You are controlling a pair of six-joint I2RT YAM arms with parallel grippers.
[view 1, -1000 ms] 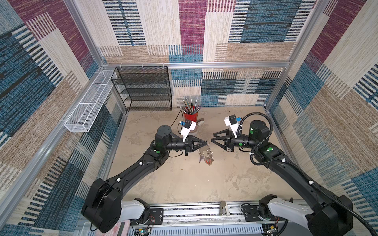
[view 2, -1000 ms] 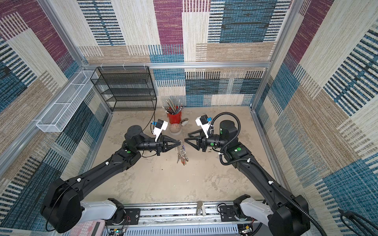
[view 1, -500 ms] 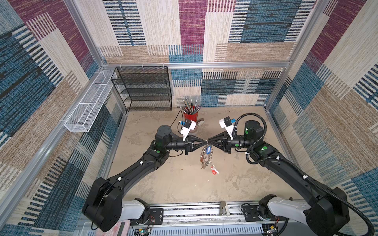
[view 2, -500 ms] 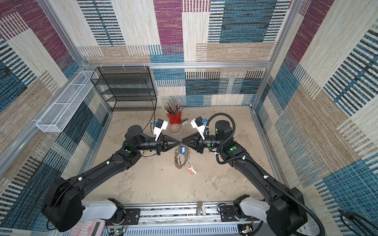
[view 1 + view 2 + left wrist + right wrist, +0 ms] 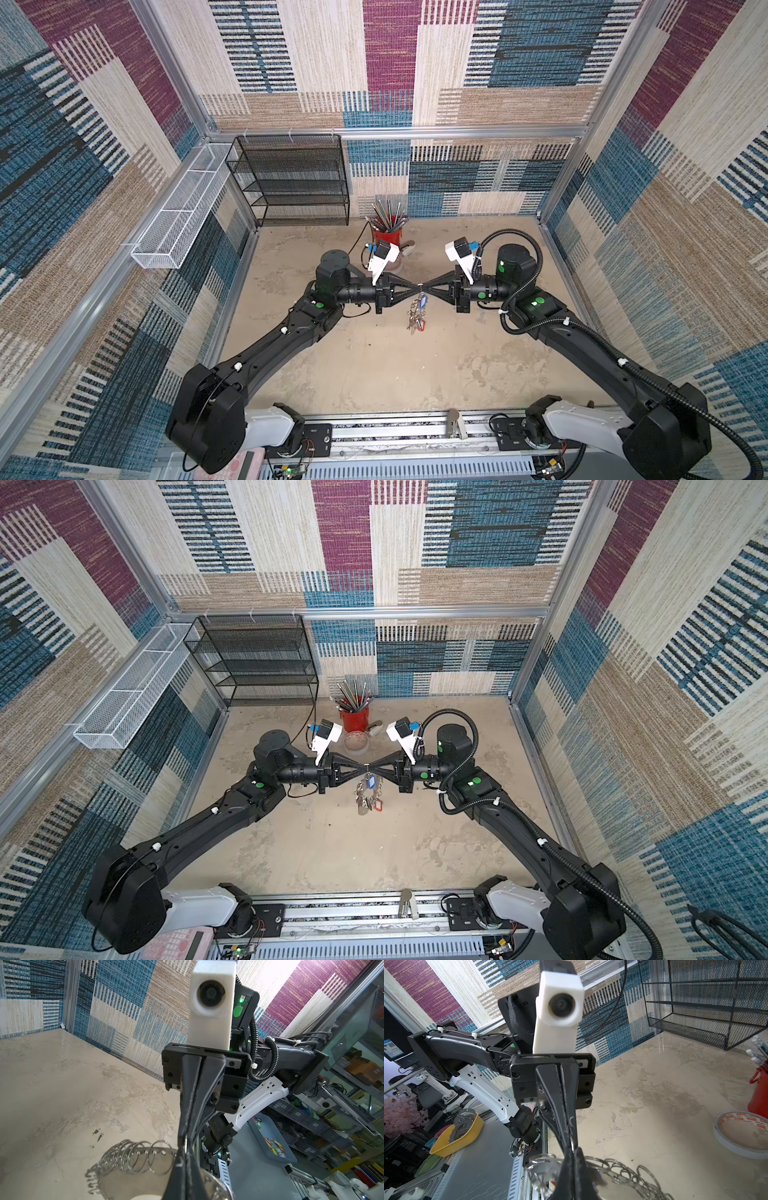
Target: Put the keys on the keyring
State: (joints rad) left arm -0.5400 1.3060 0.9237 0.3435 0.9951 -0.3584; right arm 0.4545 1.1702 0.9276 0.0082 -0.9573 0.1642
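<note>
Since a second ago the right gripper has shut and come in to meet the left gripper tip to tip. The keyring, which hung from the left gripper alone, now hangs under that meeting point. Both top views show both pairs of jaws closed, pinching a split ring at the top of the keyring. The keys dangle below, a blue tag uppermost and a red tag lowest beside a bare silver key. The keyring has a gray plate: the left wrist view has its edge and a row of rings just beside the fingers. The right wrist view shows a wire loop caught where the tips meet. Whether the lowest key touches the floor I cannot tell. Bare floor lies open on the near side and to both flanks. Behind the grippers stand a red cup of pencils and a tape roll, near but apart from them. A black shelf fills the far left corner. Each arm slants in from the near rail and turns its wrist level, so the grippers lie on one line, facing each other.
</note>
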